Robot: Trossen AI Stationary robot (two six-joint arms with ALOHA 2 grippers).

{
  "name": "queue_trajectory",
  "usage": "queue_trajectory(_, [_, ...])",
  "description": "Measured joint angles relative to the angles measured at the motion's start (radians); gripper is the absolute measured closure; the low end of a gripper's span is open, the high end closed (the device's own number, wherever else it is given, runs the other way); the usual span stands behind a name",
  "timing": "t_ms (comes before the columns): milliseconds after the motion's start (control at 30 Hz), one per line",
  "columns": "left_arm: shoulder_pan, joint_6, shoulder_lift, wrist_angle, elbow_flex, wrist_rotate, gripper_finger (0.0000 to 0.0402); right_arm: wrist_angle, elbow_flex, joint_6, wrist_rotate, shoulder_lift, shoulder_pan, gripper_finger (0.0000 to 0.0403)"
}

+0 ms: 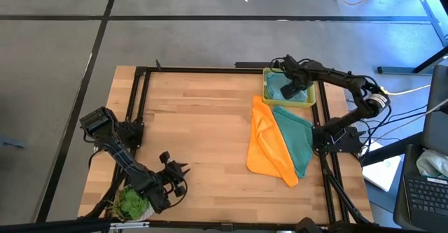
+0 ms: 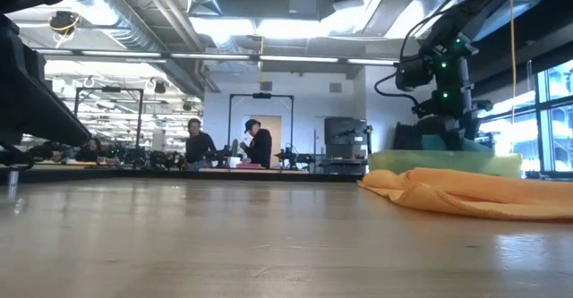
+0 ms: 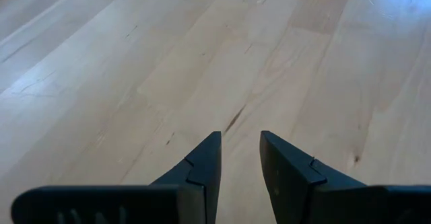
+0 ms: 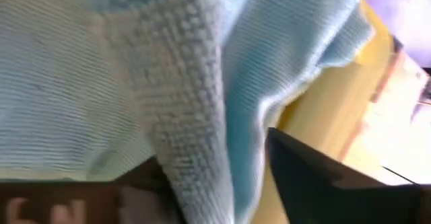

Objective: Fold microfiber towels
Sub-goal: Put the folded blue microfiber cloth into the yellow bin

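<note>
A light blue towel (image 1: 280, 86) lies bunched in the yellow tray (image 1: 267, 99) at the table's far right. My right gripper (image 1: 291, 89) points down into the tray, open, with a fold of that towel (image 4: 195, 116) between its fingers. In front of the tray, an orange towel (image 1: 266, 145) lies crumpled on the wood, and a teal towel (image 1: 299, 140) lies against its right side. A green potted plant sits at the near left corner under the left arm. My left gripper (image 3: 239, 160) hovers open over bare wood near that corner, with nothing between its fingers. My right gripper comes at the light blue towel from above, slanting down into the tray. A raised fold of the towel (image 4: 202, 157) stands between its two spread fingers. I cannot tell whether the fingers touch the cloth. The towel rests in the tray.
Black frame rails (image 1: 140, 107) run round the table's edges. Bare wood (image 1: 196, 121) fills the table's middle and left. Cables and a laptop (image 1: 427, 184) lie beyond the right edge. People (image 2: 255, 141) stand far back in the room.
</note>
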Motion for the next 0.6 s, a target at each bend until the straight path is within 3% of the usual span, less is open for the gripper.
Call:
queue_trajectory(200, [-0.001, 0.0, 0.0, 0.0, 0.0, 0.001, 0.0305, -0.044, 0.007, -0.002, 0.104, -0.063, 0.018, 0.0146])
queue_trajectory(400, [-0.001, 0.018, 0.0, 0.0, 0.0, -0.002, 0.0305, -0.061, 0.048, 0.012, 0.109, -0.13, 0.045, 0.0149])
queue_trajectory(600, [-0.001, 0.049, 0.0, 0.0, 0.0, -0.01, 0.0305, 0.148, 0.017, -0.004, -0.223, -0.152, 0.096, 0.0174])
